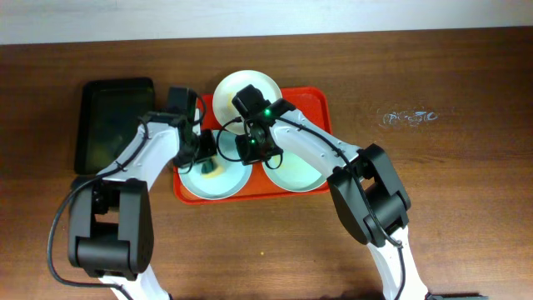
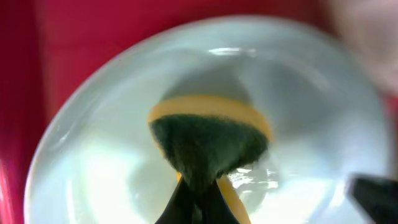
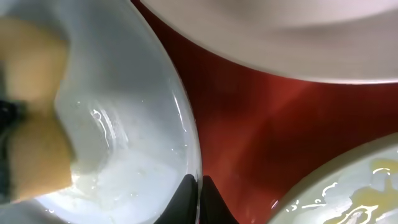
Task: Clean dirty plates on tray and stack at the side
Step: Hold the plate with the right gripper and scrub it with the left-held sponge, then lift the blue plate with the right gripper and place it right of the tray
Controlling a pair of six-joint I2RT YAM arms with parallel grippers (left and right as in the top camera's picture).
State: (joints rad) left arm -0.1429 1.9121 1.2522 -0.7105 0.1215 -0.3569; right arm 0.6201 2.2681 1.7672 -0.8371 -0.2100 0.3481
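Note:
Three plates lie on the orange-red tray (image 1: 316, 100): a cream-white plate (image 1: 229, 90) at the back, a mint-blue plate (image 1: 218, 182) at front left, another mint-blue plate (image 1: 296, 175) at front right. My left gripper (image 1: 205, 163) is shut on a green and yellow sponge (image 2: 208, 134) pressed into the left plate (image 2: 93, 155). My right gripper (image 1: 250, 150) is shut on that same plate's rim (image 3: 193, 155). The right wrist view also shows the cream plate (image 3: 280, 37) and the other mint plate (image 3: 348, 193).
A smaller black tray (image 1: 112, 121) lies left of the orange-red tray. The brown wooden table (image 1: 433, 183) stretches to the right and front. The right arm reaches over the orange-red tray's middle, the left arm over its left side.

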